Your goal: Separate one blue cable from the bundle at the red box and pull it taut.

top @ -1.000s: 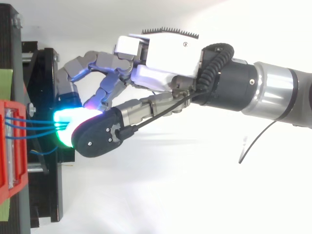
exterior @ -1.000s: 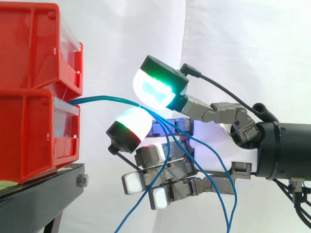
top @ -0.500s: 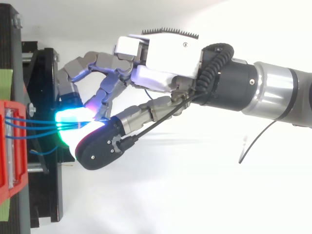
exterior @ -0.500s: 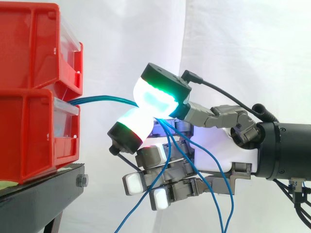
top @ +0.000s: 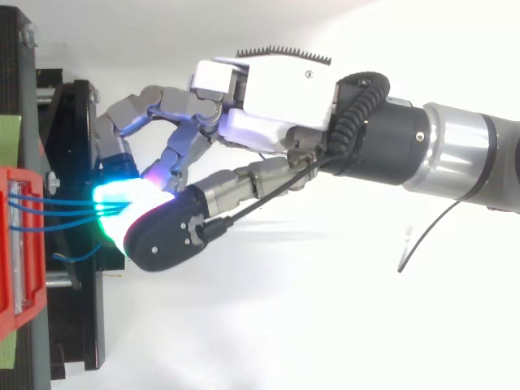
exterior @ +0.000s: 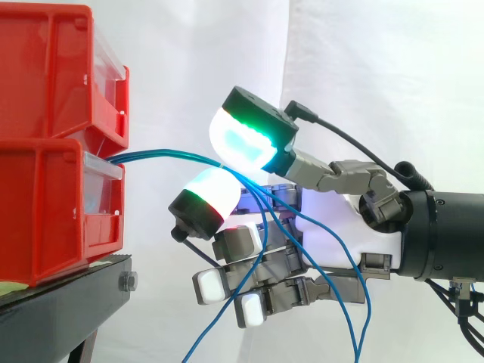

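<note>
Several thin blue cables (exterior: 166,155) leave the gap between the two stacked red bins (exterior: 45,212) and run right as one bundle. They pass between the hand's green-glowing thumb pad (exterior: 242,140) above and a white finger pad (exterior: 210,193) below. Past the pads the cables fan out and droop through the curled fingers. My hand (exterior: 333,219) reaches in from the right, level with the bins' front. From above, the hand (top: 276,89) covers the pinch point, and the cables (top: 57,207) run straight from the red bin (top: 12,244) into the glowing pads.
The bins stand on a black stand (exterior: 68,302) with a bolt at its corner. A white curtain hangs behind. One blue strand (top: 69,256) sags loose beside the stand (top: 73,325), apart from the bundle.
Half a second ago the thumb pad was pressed down against the finger pad on the cables. It has since lifted slightly, back to about where it was a second ago. The arm has not shifted.
</note>
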`<state>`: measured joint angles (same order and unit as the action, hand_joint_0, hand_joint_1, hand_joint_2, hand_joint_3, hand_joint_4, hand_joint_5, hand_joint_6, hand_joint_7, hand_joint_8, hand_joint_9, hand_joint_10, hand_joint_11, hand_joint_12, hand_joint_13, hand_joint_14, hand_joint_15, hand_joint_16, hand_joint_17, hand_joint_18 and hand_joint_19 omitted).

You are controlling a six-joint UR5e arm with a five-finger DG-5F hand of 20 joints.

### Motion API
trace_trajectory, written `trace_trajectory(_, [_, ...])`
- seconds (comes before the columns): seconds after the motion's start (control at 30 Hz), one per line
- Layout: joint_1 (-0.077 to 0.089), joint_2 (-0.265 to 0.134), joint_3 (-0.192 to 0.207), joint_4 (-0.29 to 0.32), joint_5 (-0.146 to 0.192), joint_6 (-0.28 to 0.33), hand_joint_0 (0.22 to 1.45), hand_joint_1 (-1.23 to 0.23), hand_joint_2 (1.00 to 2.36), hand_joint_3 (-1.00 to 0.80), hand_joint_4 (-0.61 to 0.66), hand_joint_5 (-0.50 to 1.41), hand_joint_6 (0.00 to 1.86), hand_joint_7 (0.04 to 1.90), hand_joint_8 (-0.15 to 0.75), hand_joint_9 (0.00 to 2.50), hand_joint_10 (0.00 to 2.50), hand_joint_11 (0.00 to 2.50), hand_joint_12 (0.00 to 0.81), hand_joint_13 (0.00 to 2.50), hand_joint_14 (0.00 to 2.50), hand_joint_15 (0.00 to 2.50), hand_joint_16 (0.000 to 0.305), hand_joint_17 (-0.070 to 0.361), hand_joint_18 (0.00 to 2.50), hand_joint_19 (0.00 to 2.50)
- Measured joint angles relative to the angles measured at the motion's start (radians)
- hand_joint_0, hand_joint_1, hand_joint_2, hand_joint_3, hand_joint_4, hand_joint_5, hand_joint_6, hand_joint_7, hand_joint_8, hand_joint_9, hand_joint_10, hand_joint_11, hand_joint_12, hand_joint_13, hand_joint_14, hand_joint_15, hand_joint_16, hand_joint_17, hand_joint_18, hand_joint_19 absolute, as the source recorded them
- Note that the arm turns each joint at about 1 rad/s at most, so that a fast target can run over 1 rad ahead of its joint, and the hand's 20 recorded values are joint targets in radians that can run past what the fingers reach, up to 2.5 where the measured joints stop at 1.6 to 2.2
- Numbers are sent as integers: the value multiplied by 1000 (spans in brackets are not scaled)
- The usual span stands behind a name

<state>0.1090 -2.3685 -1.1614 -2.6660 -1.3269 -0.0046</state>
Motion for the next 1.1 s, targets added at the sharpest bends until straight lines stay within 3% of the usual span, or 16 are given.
trace_trajectory(0.17, [0, 0, 0, 0, 0, 0, 629, -520, 1000, -500, 88, -156, 861, 1272, 341, 1138, 29, 1170, 411, 962, 23, 631, 50, 114, 896, 834])
trace_trajectory(0.53, [0, 0, 0, 0, 0, -1, 668, -773, 1017, -280, 47, -158, 874, 1350, 343, 1115, 28, 1178, 418, 943, 24, 626, 52, 116, 894, 827])
trace_trajectory(0.6, [0, 0, 0, 0, 0, -1, 718, -833, 1018, -279, -27, -167, 885, 1408, 341, 1105, 28, 1179, 416, 940, 23, 628, 52, 116, 892, 817])
trace_trajectory(0.7, [0, 0, 0, 0, -1, 0, 789, -869, 1012, -357, -77, -173, 890, 1504, 334, 1098, 29, 1184, 407, 929, 24, 628, 51, 115, 862, 827])
trace_trajectory(0.87, [0, 0, 0, 0, -1, 0, 837, -859, 1000, -500, -156, -180, 904, 1473, 326, 1100, 30, 1196, 396, 931, 25, 634, 50, 112, 834, 832])
trace_trajectory(1.1, [0, 0, 0, 3, 0, 0, 827, -879, 1000, -500, -133, -177, 908, 1513, 320, 1136, 31, 1240, 391, 952, 26, 641, 49, 111, 856, 790])
